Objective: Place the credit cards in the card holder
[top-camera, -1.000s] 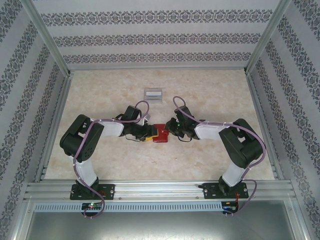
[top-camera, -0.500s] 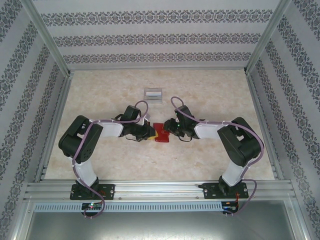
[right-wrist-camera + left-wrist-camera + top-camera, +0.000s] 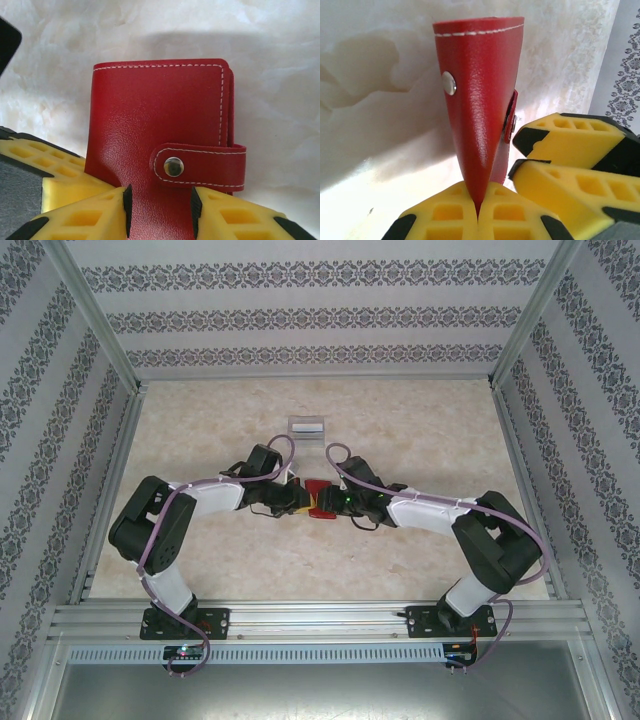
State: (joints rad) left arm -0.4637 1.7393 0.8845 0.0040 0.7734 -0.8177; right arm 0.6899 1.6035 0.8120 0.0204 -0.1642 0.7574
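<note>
Progress report: basically nothing is in the holder (image 3: 307,427) yet. It sits toward the far side of the table (image 3: 420,430), about in the middle, clear plastic with a pale strip, and as far as I can make out there's no card in it, though it's small from above. My guess is the cards are tucked inside the red wallet (image 3: 150,115), and that one is snapped shut. So what's left is everything: pop the snap, open the flap, pull the cards, carry them over to the holder.

The wallet is in the middle of the table, nearer than the holder and apart from it, right between my two arms. My left gripper (image 3: 478,200) is pinched tight on one thin edge of it, so the wallet stands out from those fingers edge-on, like a wedge. My right gripper (image 3: 160,200) is up against the strap side with its fingers part open. It isn't clamped on anything I can see, and whether a fingertip touches the leather I can't tell.

Looks-wise: red grained leather, white stitching round the edge, a short strap (image 3: 210,165) wrapping round from the right side and held by a silver snap (image 3: 173,166). A second silver stud sits on the other face.
</note>
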